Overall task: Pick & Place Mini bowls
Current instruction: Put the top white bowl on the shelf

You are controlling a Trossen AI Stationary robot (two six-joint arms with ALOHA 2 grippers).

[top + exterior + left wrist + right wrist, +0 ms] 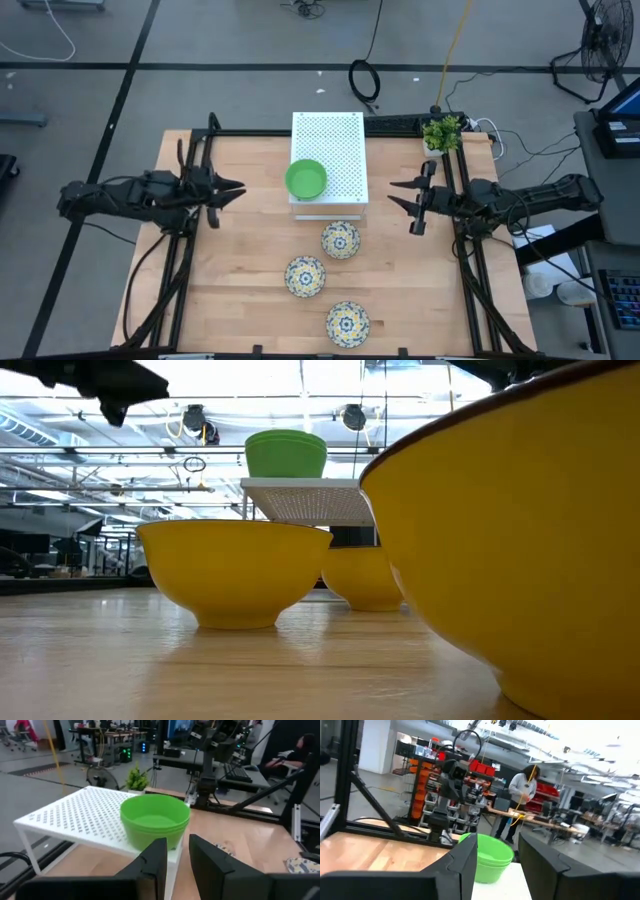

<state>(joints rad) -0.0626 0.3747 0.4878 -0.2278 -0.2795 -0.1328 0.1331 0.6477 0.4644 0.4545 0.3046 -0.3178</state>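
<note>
The left gripper is held above the wooden table, pointed toward the white perforated box. Its fingers are parted by a narrow gap and nothing is grasped between them. The stack of green mini bowls is seen just ahead of these jaws, on the box's near corner, apart from them.

The right gripper is held level on the opposite side of the box, its jaws released and spread with nothing between them. The same green stack is seen ahead of them, through the gap.

Three floral mini bowls are set on the table beside the box, off to the side of both pairs of jaws: one just by the box's edge, one farther out, one nearest the table's edge. A small potted plant stands behind the right arm.

A workshop with shelving and benches is visible beyond, and a person stands there. No legible writing is found.
</note>
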